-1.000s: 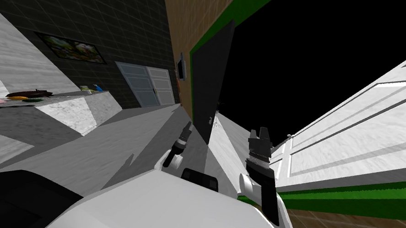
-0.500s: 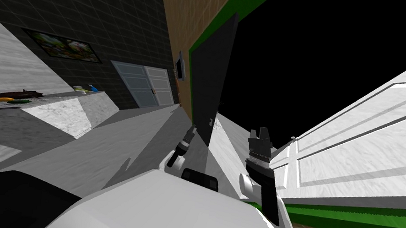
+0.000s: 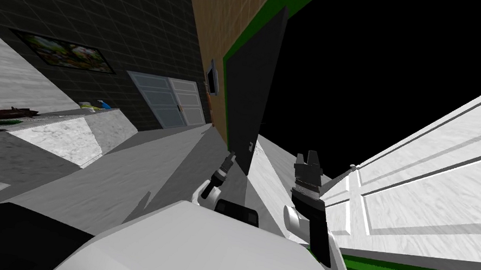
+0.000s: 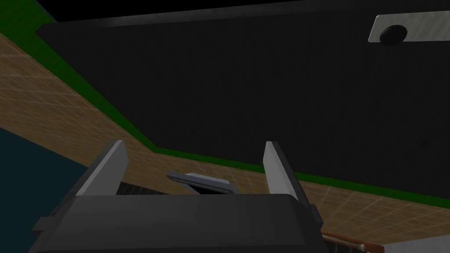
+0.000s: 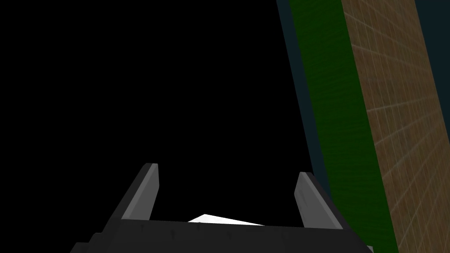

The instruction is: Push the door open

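Left pincer (image 4: 195, 149) — fingers spread, empty — near the dark door (image 4: 241, 88); right pincer (image 5: 226, 169) likewise spread, empty, facing a black area (image 5: 154, 79).

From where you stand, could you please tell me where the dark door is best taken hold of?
Probably the round knob on its light grey plate, near the dark door's edge: the panel is otherwise flat, offering nothing to pinch. Come square to the face the left gripper points at, fingers open.
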